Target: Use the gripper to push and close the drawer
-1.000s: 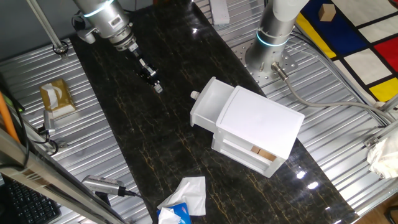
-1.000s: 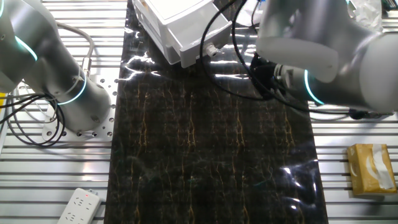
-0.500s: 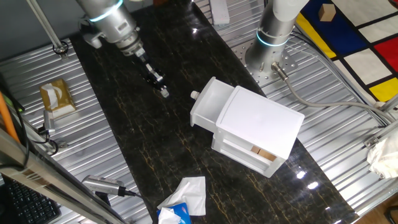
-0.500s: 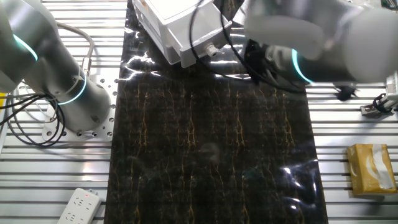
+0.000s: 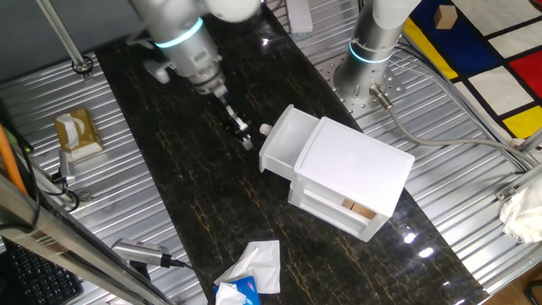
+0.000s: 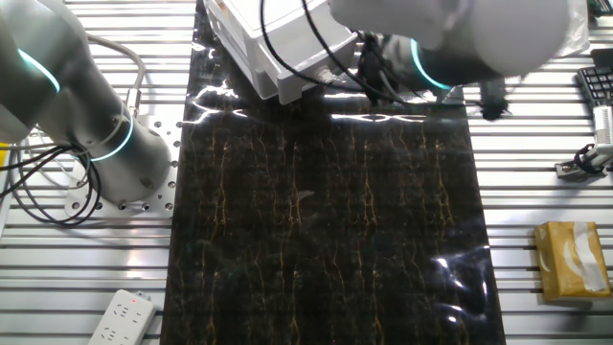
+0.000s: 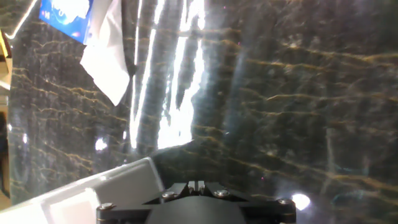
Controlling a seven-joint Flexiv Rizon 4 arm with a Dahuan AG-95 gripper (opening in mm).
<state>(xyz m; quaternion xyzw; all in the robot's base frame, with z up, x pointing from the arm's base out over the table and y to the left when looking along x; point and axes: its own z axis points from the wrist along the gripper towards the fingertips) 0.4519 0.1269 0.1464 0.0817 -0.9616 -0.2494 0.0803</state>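
Observation:
The white drawer (image 5: 286, 141) stands pulled out of the white cabinet (image 5: 354, 166), its small cylindrical knob (image 5: 265, 130) facing left. It also shows at the top of the other fixed view (image 6: 287, 59), knob (image 6: 326, 73) facing down-right. My gripper (image 5: 246, 141) hangs from the silver arm with the teal ring, tilted, its tips just left of the knob and well above the table. Its fingers look shut and hold nothing. In the hand view the fingertips (image 7: 196, 185) sit together at the bottom edge, with a white drawer corner (image 7: 99, 193) at lower left.
An open compartment with tan blocks (image 5: 358, 209) is in the cabinet's side. A tissue pack (image 5: 250, 275) lies at the table's front, also in the hand view (image 7: 93, 37). A second arm's base (image 5: 366, 68) stands behind the cabinet. A tan box (image 5: 74, 132) lies far left.
My gripper has moved right and down across the dark table, from a short way left to just beside the drawer's knob. The drawer has not moved.

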